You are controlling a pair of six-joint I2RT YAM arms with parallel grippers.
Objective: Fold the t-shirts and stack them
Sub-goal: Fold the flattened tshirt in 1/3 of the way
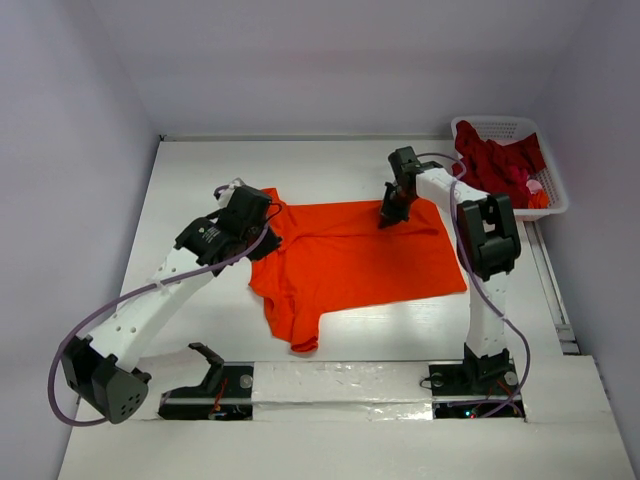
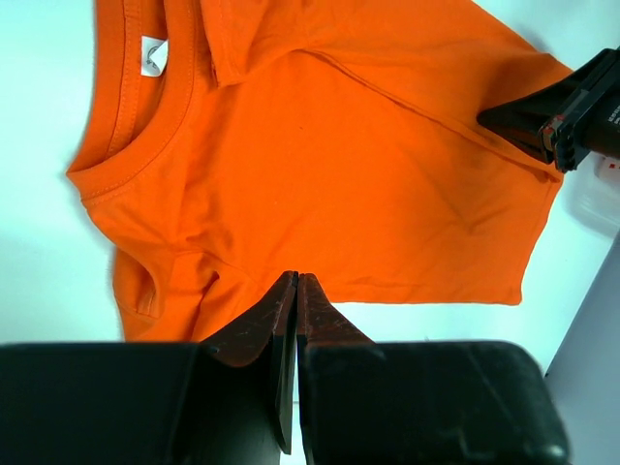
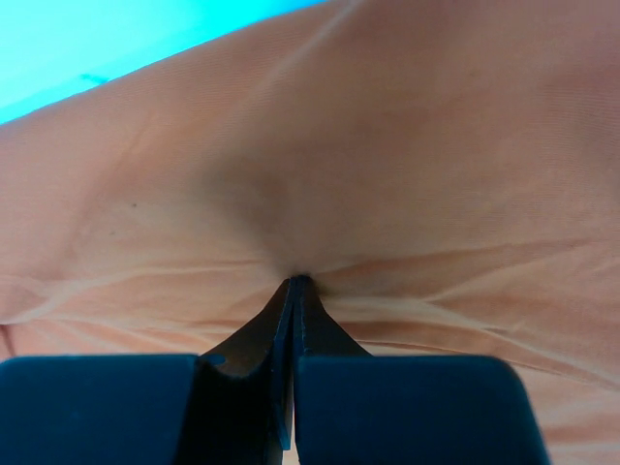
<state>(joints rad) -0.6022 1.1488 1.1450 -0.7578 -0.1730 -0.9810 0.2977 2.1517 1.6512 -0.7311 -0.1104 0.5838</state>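
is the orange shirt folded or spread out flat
Spread: the orange t-shirt lies flat across the table, with collar, full body and one sleeve laid open.

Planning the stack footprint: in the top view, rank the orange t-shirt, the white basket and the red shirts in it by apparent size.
1. orange t-shirt, largest by far.
2. white basket.
3. red shirts, a bunched pile inside it, only somewhat smaller.

Closed gripper (image 3: pixel 294 283) on orange t-shirt (image 3: pixel 407 155)
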